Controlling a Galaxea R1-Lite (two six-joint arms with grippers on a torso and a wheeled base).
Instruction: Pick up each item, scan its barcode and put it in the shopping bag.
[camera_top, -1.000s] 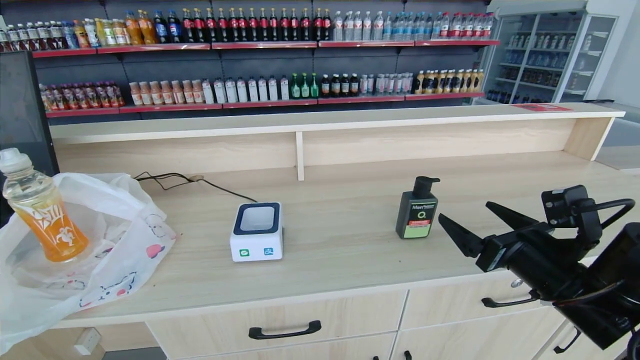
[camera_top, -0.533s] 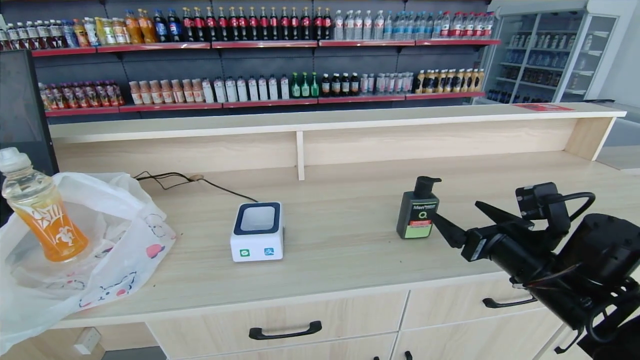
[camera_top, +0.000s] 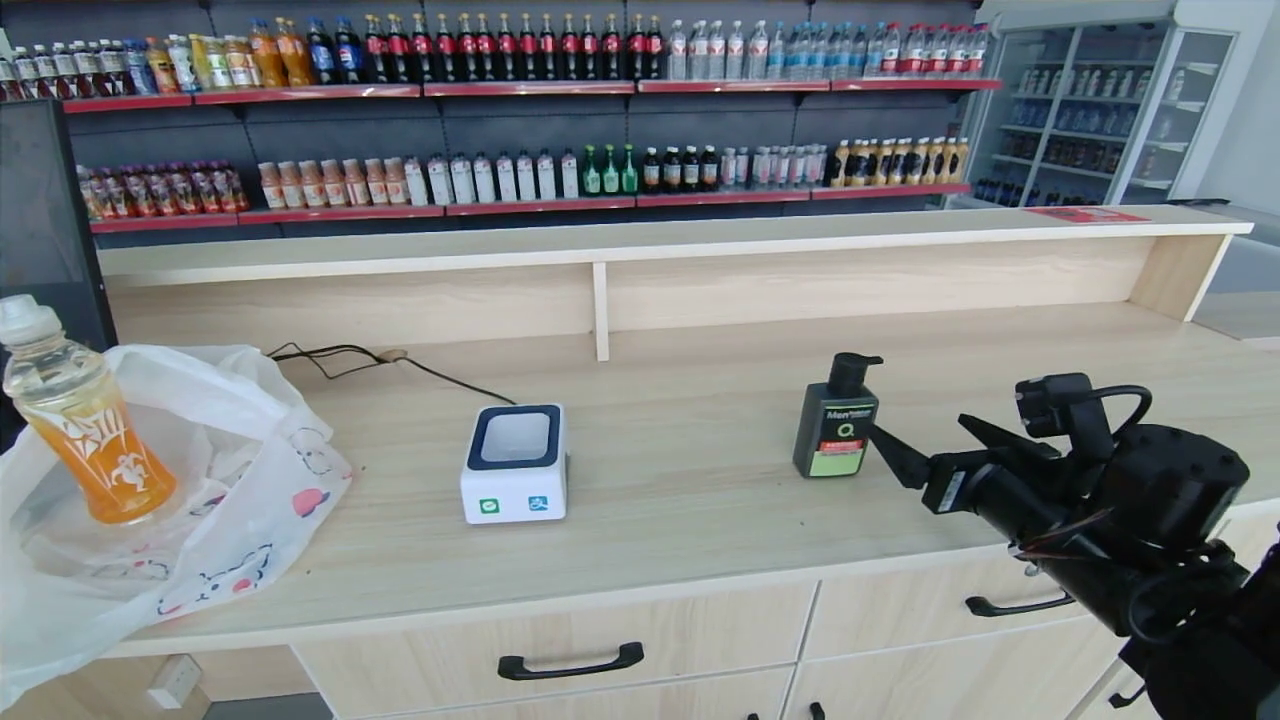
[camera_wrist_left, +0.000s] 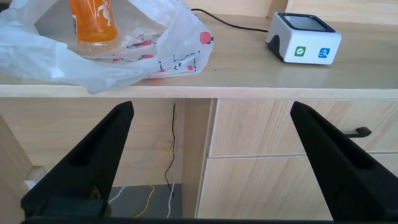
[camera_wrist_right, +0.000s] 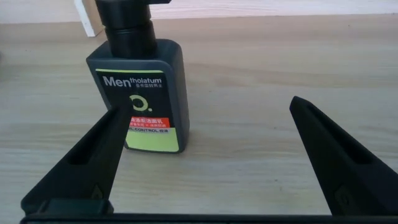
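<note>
Dark green plastic with a black pump on top: the pump bottle (camera_top: 836, 420) stands upright on the tabletop (camera_top: 700, 490), its long axis vertical and its label toward us. It is to the right of the scanner (camera_top: 514, 462) and well apart from it.

The right tool (camera_top: 918, 427) hangs low over the tabletop, just beside the bottle on its right. Its fingers are spread wide with nothing between them, and they point toward the bottle. The tip of the nearer finger comes close to the bottle's right flank; we cannot tell whether it touches.

In the right wrist view the bottle does not sit in the middle of the gap. It stands ahead of one finger, with most of the opening over bare wood. We judge that the grasp turns on this offset. The tool has to shift sideways, toward the robot's left, until the body lies between both fingers. Only then should it advance and close on the flat sides, below the pump. Pushing straight ahead could nudge the bottle or tip it.

The left tool (camera_wrist_left: 211, 106) is also spread wide and carries nothing. It sits a little above the tabletop's height, near the shopping bag (camera_top: 200, 470). An orange drink bottle (camera_top: 75, 430) already stands in the bag. The right arm is plainly the nearer one for this pick.
</note>
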